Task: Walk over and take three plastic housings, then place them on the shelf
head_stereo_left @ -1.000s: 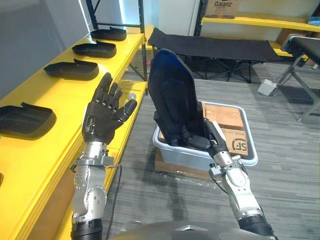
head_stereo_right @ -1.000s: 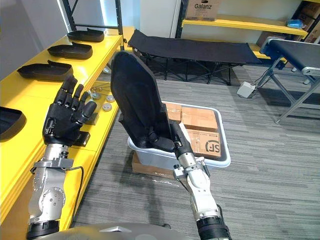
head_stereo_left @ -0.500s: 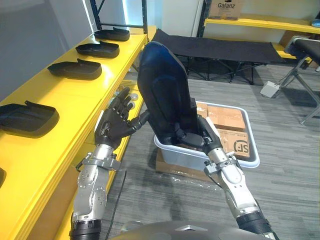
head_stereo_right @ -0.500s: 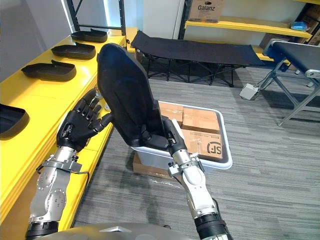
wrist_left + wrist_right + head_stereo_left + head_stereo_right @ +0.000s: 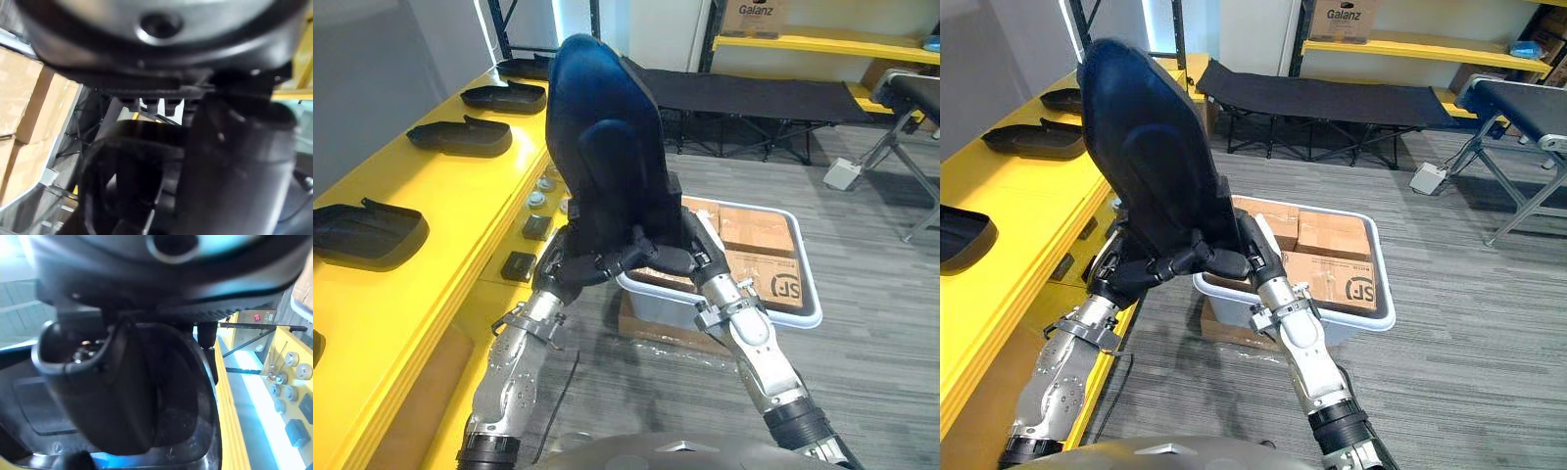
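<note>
"Plastic housing (image 5: 607, 166), black, long and shield-shaped: where is it?"

"Off the long yellow shelf (image 5: 431, 196). It is upright in the air just beside the shelf's front edge, broad end up. No part of it rests on the shelf."

"Who holds it?"

"The right robot hand. The left robot hand (image 5: 570, 269) is open against the lower end, on the side nearer the shelf. The right robot hand (image 5: 683, 257) is clamped on that same end, on the side away from the shelf. Each wrist view shows dark plastic close against the palm."

"Which step, then?"

"Carrying it to the shelf, I'd judge: picked up, not yet placed. Several more flat black housings (image 5: 460, 137) already lie in a spaced row along the shelf."

"And next?"

"Swing it across over the shelf, tip it from upright to flat as the others lie, and set it on a bare yellow stretch between two of them. It is tall and gripped at one end only, so the top will likely want to sway. The right hand should not let go until it rests. The small dark blocks (image 5: 519, 265) along the shelf's front edge lie under the way in, so it must pass above them."
</note>
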